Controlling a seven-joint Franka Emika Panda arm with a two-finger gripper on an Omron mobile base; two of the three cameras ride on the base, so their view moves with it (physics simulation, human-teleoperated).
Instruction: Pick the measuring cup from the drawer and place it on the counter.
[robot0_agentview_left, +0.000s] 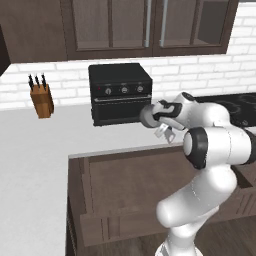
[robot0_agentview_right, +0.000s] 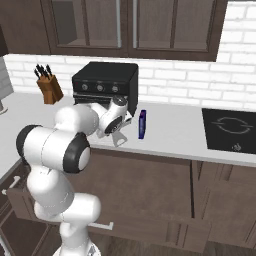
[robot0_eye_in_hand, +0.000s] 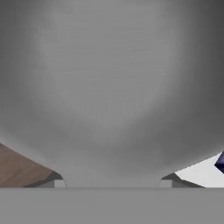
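Note:
The measuring cup (robot0_eye_in_hand: 112, 87) is an opaque grey body pressed close to the hand camera, sitting between my two fingertips (robot0_eye_in_hand: 54, 180), which stand wide apart on either side of it. My gripper (robot0_agentview_left: 165, 133) is shut on the cup (robot0_agentview_left: 162, 134) and hangs low at the front edge of the light counter (robot0_agentview_left: 35, 150). From the right base the gripper (robot0_agentview_right: 119, 138) sits just above the counter (robot0_agentview_right: 170, 130), left of the dark blue box. The dark brown drawer (robot0_agentview_left: 125, 185) stands pulled open below the counter edge; its front panel (robot0_agentview_right: 150, 225) shows too.
A black toaster oven (robot0_agentview_left: 120, 92) stands on the counter behind the gripper, a knife block (robot0_agentview_left: 41, 100) to its left. The dark blue box (robot0_agentview_right: 142, 124) is upright just right of the gripper. The black cooktop (robot0_agentview_right: 230, 130) lies further right. Glass-fronted cabinets hang above.

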